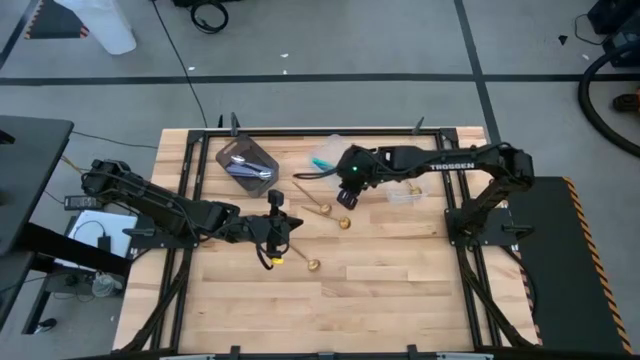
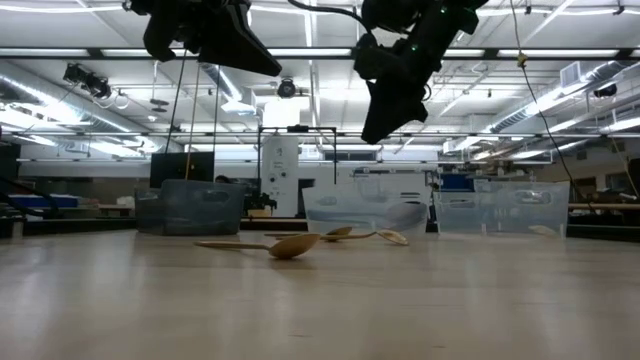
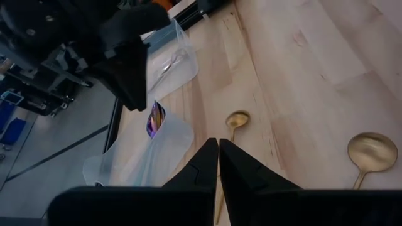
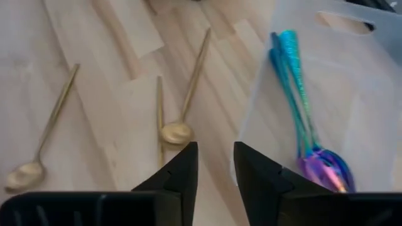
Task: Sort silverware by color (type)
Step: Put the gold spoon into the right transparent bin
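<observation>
Three gold spoons lie flat on the wooden table [image 1: 400,270]: one [image 1: 312,200] beside another's bowl [image 1: 345,222], and a third [image 1: 305,258] nearer the near edge. They also show in the low view [image 2: 290,245]. Iridescent blue-purple spoons with teal handles [image 4: 301,100] lie in a clear tub [image 1: 325,155]. Silver spoons [image 1: 243,165] lie in a dark tub [image 1: 262,152]. My right gripper [image 4: 213,157] hovers open and empty above the table, beside that clear tub's edge and over two gold spoons [image 4: 176,132]. My left gripper [image 3: 218,150] is shut, empty and raised [image 2: 270,65] near the table's middle.
A second clear tub [image 1: 405,192] stands on the far right part of the table, under the right arm. The tubs line the far side [image 2: 500,208]. Bare wood stretches along the near half of the table. A black frame rims the table.
</observation>
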